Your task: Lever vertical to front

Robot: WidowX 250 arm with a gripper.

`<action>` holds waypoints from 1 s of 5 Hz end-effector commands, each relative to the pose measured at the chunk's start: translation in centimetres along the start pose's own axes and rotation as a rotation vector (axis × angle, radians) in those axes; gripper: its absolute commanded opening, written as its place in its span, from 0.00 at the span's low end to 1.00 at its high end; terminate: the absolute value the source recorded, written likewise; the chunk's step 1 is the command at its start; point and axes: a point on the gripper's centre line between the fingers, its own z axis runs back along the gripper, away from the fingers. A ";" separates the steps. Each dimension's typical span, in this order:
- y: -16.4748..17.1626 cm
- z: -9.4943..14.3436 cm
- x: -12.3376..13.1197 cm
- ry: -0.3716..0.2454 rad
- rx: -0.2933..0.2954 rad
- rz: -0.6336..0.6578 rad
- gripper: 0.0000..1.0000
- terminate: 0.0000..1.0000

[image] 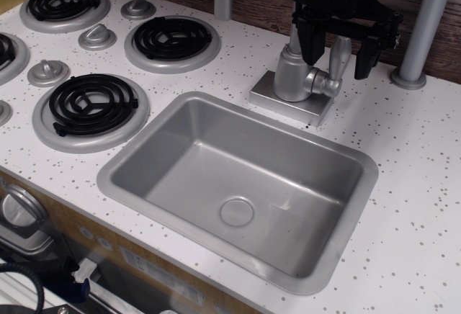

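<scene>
Below the black gripper (338, 46), the matte silver-grey lever (337, 60) and grey metal sink (122, 166) meet a white, dark-speckled countertop (418, 184).

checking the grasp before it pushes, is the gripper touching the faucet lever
Cannot tell. In the only view, the gripper straddles the upright lever, one finger on each side, but the lever's top overlaps the black gripper body, so neither contact nor a gap shows plainly.

Scene is evenly and brightly lit from above. Soft shadows are cast right of the faucet base (292, 98) and inside the sink (180, 123) along its far wall. Mild sheen is seen on the sink floor near the drain (237, 212). Focus is fairly sharp throughout; slight softness is noted at the near left corner. The dark gripper (338, 47) is underexposed, detail lost.
</scene>
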 end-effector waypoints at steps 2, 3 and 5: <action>0.2 0.5 0.3 -0.095 0.059 0.036 1.00 0.00; 0.3 1.2 1.1 -0.163 0.104 0.047 1.00 0.00; -0.1 2.3 2.6 -0.254 0.129 0.046 1.00 0.00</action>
